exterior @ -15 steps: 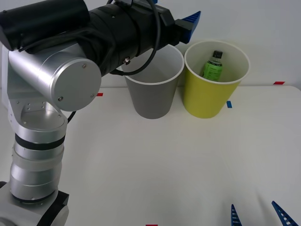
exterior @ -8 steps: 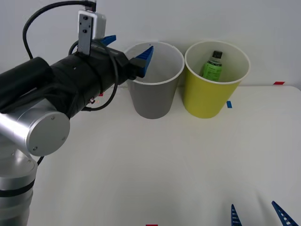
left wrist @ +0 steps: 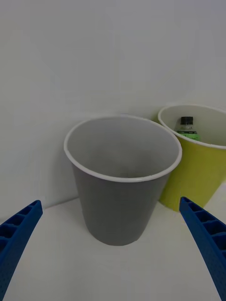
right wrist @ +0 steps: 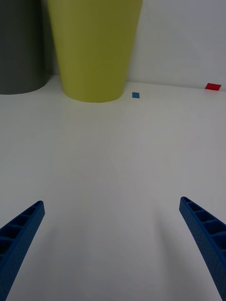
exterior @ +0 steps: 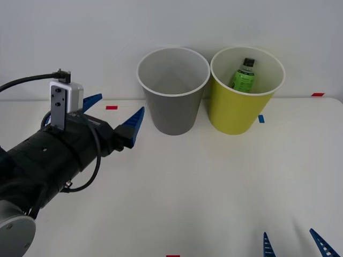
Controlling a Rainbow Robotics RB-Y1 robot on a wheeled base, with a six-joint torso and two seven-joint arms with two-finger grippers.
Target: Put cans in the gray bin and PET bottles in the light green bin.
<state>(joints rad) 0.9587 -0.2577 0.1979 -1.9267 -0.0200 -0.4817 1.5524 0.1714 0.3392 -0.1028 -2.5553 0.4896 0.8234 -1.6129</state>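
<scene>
Hovering above the white table, the left gripper has its blue ribbed fingers spread wide and it grasps nothing. It points toward the gray bin, which stands a short way ahead of the fingertips, a little to their right side. In the left wrist view this gray bin sits between the two open fingers and farther off, and its inside looks bare as far as I can see.

Just beside the gray bin, on the side away from the left gripper, stands the light green bin; the two bins are very near, maybe touching at the rim, I cannot tell. The PET bottle is inside the light green bin, leaning against the far wall, black cap up.

The right gripper waits low at the near edge of the table, fingers also released and apart, well apart from the bins. The light green bin stands ahead of it.
</scene>
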